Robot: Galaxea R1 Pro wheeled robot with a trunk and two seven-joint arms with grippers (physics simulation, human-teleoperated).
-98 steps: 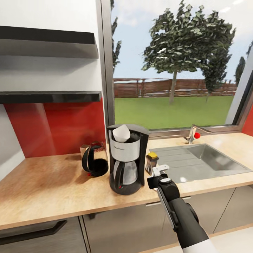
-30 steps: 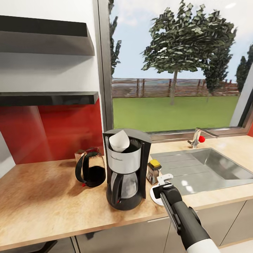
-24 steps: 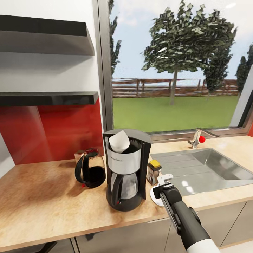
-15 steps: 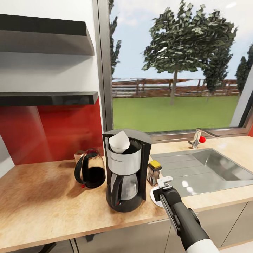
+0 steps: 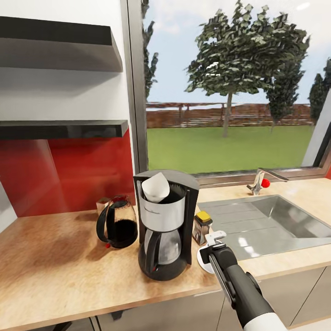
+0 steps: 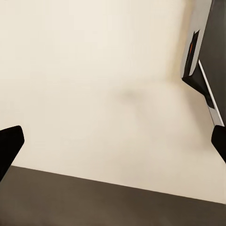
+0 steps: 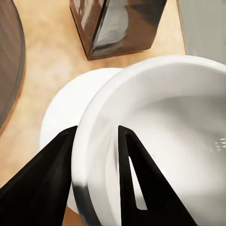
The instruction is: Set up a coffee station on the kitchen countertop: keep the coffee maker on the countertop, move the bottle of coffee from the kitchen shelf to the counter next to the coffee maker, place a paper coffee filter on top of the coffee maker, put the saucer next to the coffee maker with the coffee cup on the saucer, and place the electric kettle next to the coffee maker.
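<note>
The black coffee maker [image 5: 165, 230] stands on the wooden countertop [image 5: 59, 262] with a white paper filter [image 5: 155, 187] in its top. Left of it is the dark glass electric kettle [image 5: 117, 223]. The coffee bottle [image 5: 201, 227] [image 7: 120, 26] with a yellow lid stands at its right. In front of the bottle lies the white saucer [image 5: 203, 257] [image 7: 61, 113]. My right gripper [image 5: 213, 243] [image 7: 96, 134] is shut on the rim of the white coffee cup [image 5: 215, 237] [image 7: 165, 136], one finger inside and one outside, right over the saucer. My left gripper [image 6: 113, 143] is open and holds nothing.
A steel sink [image 5: 271, 220] with a tap [image 5: 259, 179] lies to the right of the station. Two dark wall shelves [image 5: 64, 128] hang above the counter's left part, above a red backsplash. The left wrist view faces a pale surface with a dark edge.
Since 3.3 s ago the view has shifted and my right gripper with the cup has come over the saucer. Over the last second the arm has hardly moved.
</note>
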